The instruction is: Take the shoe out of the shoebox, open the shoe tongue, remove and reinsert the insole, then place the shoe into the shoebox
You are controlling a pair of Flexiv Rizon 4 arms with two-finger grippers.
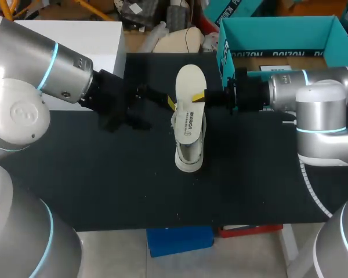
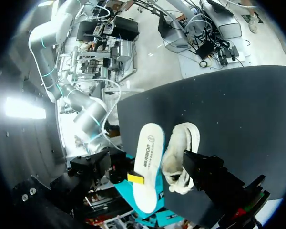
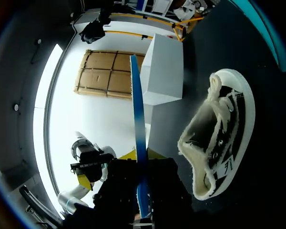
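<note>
Black table: one shoe, one insole, one shoebox. Right gripper clamped on insole. Left gripper at shoe, open.

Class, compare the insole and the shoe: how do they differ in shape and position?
The insole is flat and thin; the shoe is bulky, laced and fleece-lined. The insole is held up by the right gripper; the shoe lies below it on the table. The insole is white on top; the shoe is black and white.
</note>
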